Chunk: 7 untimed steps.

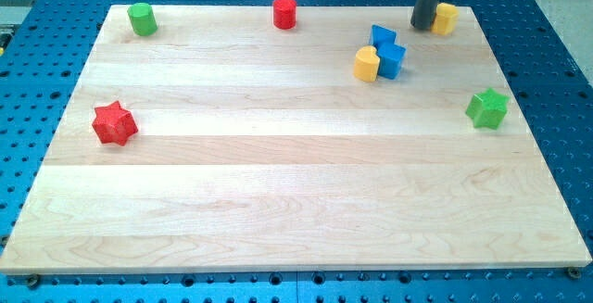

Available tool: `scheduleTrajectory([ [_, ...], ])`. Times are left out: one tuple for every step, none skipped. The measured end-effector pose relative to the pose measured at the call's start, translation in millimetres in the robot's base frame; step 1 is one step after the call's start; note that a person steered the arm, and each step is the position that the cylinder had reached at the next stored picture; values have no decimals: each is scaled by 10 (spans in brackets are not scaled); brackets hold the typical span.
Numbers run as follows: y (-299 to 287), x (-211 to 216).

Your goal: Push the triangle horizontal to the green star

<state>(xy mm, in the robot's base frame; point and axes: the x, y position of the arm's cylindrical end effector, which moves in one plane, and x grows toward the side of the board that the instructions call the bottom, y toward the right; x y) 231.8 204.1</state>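
The green star lies near the board's right edge, about mid-height. A blue block that looks like the triangle sits up and to the left of it, touching a blue cube just below. A yellow block leans on the cube's left side. My tip stands near the view's top right, right of the blue triangle with a small gap. It is close against the left side of another yellow block.
A red cylinder stands at the top middle and a green cylinder at the top left. A red star lies at the left. The wooden board rests on a blue perforated table.
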Motion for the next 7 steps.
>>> scheduleTrajectory([
  [-183,0],
  [-395,154],
  [-609,421],
  [-832,643],
  [-1071,766],
  [-1267,881],
  [-1415,1034],
])
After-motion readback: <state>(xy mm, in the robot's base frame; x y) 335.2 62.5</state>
